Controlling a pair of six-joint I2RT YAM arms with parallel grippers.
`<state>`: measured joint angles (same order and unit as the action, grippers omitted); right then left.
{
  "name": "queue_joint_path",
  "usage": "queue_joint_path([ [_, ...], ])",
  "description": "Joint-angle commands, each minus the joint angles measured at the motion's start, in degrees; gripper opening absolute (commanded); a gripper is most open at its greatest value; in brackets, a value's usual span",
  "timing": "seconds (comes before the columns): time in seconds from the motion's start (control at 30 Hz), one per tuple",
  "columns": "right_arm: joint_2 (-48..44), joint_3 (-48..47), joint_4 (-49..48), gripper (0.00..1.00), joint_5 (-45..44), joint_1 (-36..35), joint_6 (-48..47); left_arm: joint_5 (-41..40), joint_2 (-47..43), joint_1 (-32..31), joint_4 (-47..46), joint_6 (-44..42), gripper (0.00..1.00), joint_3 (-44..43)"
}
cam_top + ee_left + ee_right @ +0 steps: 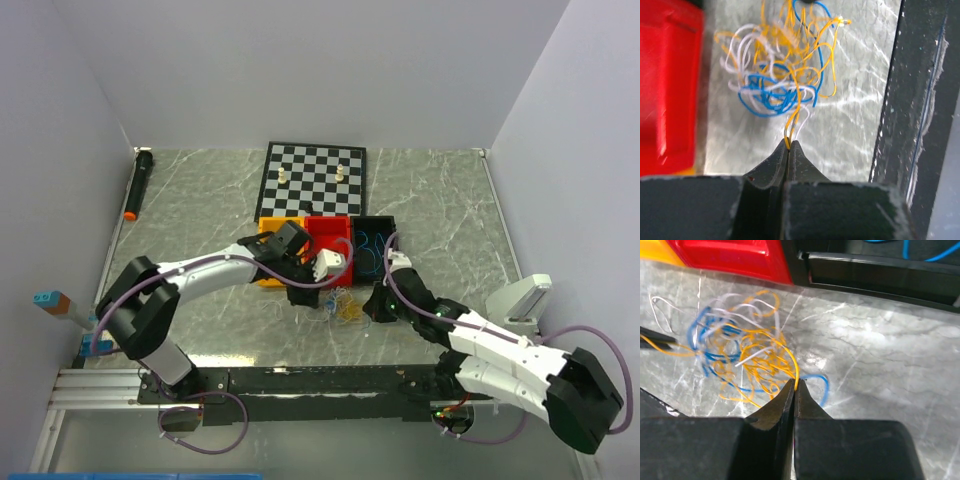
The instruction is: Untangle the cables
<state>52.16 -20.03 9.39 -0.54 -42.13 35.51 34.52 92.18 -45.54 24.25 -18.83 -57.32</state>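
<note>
We log the cables [775, 75] as one tangled clump of blue, orange-yellow and whitish wire lying on the marble counter [200, 200], just in front of the red bin [328, 235] and the black bin [372, 232]. The left hand [789, 145] is clenched, with an orange-yellow strand pinched at its tips (a whitish one runs in beside it). The right hand [794, 385] is clenched on an orange-yellow loop at the clump's opposite side. Blue wire also shows inside the black bin.
</note>
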Motion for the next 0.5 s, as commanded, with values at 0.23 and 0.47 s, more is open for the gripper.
queue_joint_path([
  [0.23, -4.53, -4.13, 16.08, 0.00, -11.84, -0.32, 5.00, -1.03, -10.96, 6.60, 12.83, -7.10, 0.01, -0.60],
  [0.47, -8.91, -8.87, 26.11, 0.00, -19.40, -0.32, 10.89, -10.16, -16.68, 8.80, 16.18, -8.77, 0.01, 4.40],
])
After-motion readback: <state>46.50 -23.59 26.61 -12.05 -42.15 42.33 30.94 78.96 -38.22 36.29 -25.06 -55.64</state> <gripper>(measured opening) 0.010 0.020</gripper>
